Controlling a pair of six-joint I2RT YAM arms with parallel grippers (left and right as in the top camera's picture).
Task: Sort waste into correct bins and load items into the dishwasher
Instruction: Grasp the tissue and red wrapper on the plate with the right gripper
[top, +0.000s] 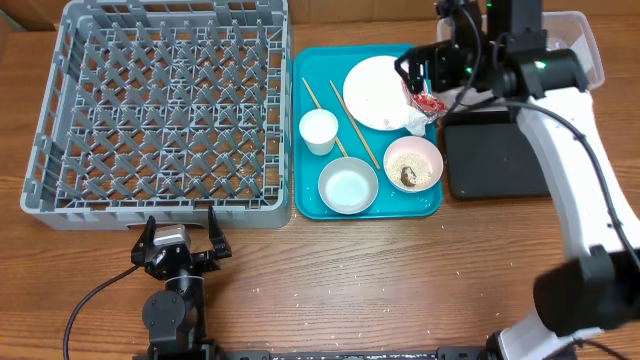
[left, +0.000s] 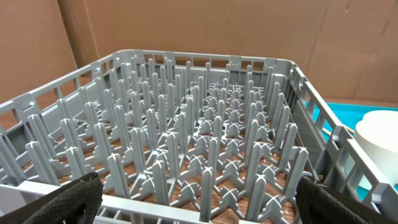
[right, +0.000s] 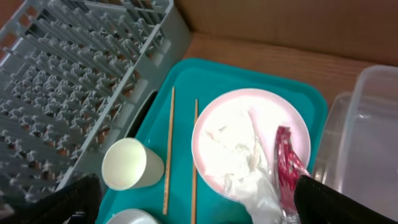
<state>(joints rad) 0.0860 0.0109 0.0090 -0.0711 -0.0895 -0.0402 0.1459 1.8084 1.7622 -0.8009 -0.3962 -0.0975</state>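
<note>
Both left hand (top: 181, 222) and right hand (right: 196, 186) gape wide, empty.

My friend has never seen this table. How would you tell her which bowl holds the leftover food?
Find the teal tray to the right of the big grey rack. In the tray's lower right corner in the overhead view sits a round bowl. Unlike the empty bowl beside it, this one holds rice grains and a small brown lump.
</note>
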